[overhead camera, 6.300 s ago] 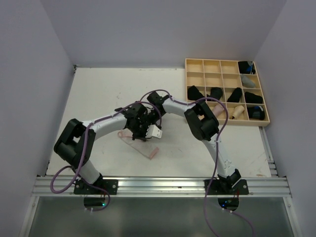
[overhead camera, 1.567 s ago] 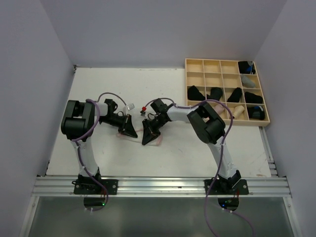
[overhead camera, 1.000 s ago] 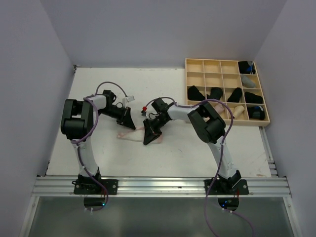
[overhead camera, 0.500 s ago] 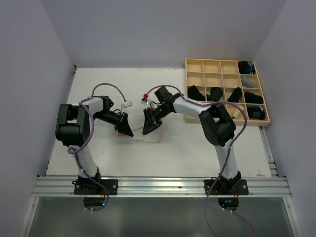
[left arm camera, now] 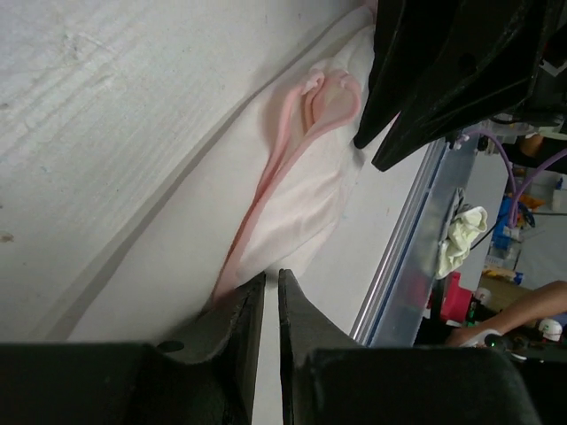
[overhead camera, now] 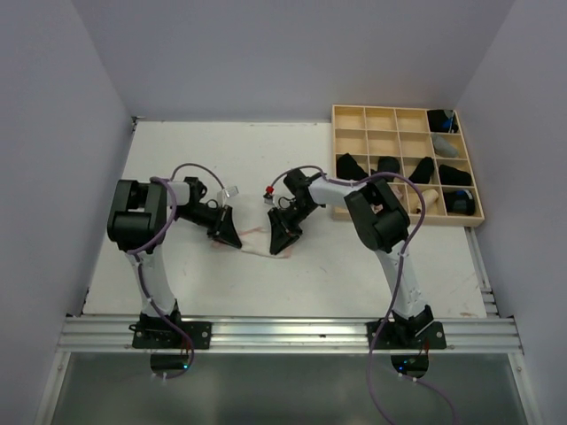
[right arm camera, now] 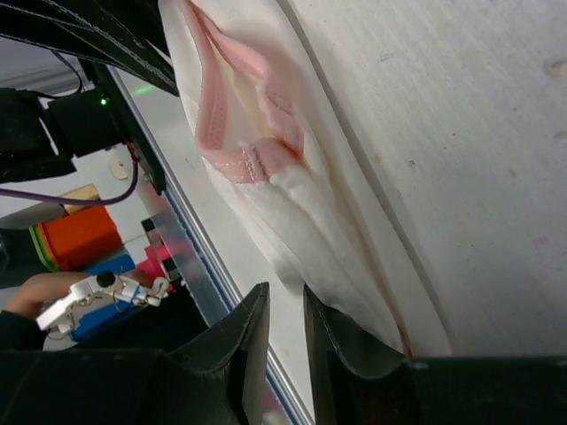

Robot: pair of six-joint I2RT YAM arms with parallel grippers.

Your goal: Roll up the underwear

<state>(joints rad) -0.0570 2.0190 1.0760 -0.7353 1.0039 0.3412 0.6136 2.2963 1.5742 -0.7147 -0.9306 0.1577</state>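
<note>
The whitish underwear with pink edging [overhead camera: 257, 237] lies stretched on the table between my two grippers. It also shows in the left wrist view [left arm camera: 301, 186] and the right wrist view [right arm camera: 266, 177]. My left gripper [overhead camera: 234, 239] [left arm camera: 270, 276] is low at its left end, jaws nearly together on the cloth's edge. My right gripper [overhead camera: 280, 246] [right arm camera: 285, 290] is low at its right end, jaws a narrow gap apart, the cloth running in under one finger. Several black rolled underwear [overhead camera: 353, 166] sit in the tray.
The pale wooden grid tray [overhead camera: 407, 108] stands at the back right, holding black rolls, a grey one and a tan one. White walls close in the table on three sides. A metal rail [overhead camera: 283, 335] runs along the near edge.
Half a second ago both grippers were closer together over the cloth. They have now moved a little apart, and the cloth lies spread on the table.
</note>
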